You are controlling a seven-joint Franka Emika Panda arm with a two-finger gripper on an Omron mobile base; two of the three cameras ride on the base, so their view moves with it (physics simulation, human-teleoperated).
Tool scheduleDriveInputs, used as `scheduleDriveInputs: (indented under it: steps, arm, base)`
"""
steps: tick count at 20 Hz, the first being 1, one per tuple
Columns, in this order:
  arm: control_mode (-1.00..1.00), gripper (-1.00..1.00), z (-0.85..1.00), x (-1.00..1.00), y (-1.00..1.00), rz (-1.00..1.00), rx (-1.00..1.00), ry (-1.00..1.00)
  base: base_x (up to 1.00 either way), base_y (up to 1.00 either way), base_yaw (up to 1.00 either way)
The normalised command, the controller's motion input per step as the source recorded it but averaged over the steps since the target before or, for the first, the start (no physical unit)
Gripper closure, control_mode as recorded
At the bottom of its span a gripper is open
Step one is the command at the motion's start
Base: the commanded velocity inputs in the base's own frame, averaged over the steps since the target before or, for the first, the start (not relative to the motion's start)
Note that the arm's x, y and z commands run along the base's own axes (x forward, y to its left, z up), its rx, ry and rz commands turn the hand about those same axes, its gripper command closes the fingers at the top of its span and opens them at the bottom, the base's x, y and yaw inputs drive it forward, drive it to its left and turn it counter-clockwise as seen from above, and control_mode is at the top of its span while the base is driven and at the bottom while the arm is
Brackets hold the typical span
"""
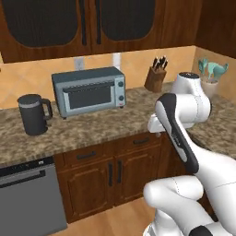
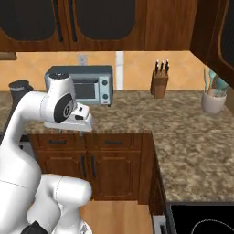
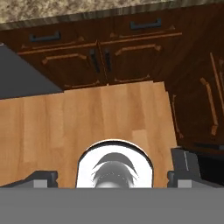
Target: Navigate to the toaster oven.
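The blue-grey toaster oven point(image 1: 87, 92) stands on the granite counter point(image 1: 92, 131) against the back wall, dark glass door and knobs facing me. In the right base view my arm covers the left part of the toaster oven point(image 2: 94, 88). My gripper point(image 3: 113, 175) hangs in front of the counter edge and points down at the wood floor. It is open, its two fingertips point(image 3: 183, 168) wide apart with nothing between them. The hand point(image 1: 155, 123) sits right of and below the oven.
A dark kettle point(image 1: 32, 114) stands left of the oven, a knife block point(image 1: 156, 78) to its right, and a utensil jar point(image 2: 214, 98) in the corner. A grey dishwasher point(image 1: 27, 198) lies lower left, a black cooktop point(image 2: 201, 219) lower right. Below the counter are wooden cabinets point(image 3: 100, 57).
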Motion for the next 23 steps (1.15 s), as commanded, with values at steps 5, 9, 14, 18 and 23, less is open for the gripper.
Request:
scheduleDriveInputs:
  steps: [5, 9, 14, 18, 23]
  arm:
    - [1.0, -1.0, 0.0, 0.0, 0.0, 0.0, 0.0, 0.0]
    - [1.0, -1.0, 0.0, 0.0, 0.0, 0.0, 0.0, 0.0]
    - [1.0, -1.0, 0.0, 0.0, 0.0, 0.0, 0.0, 0.0]
    - [1.0, -1.0, 0.0, 0.0, 0.0, 0.0, 0.0, 0.0]
    - [1.0, -1.0, 0.0, 0.0, 0.0, 0.0, 0.0, 0.0]
  base:
    - [1.0, 0.68, 0.0]
    - [0.89, 0.41, 0.01]
    - [0.8, 0.02, 0.06]
    - [0.66, 0.0, 0.12]
    - [0.43, 0.0, 0.15]
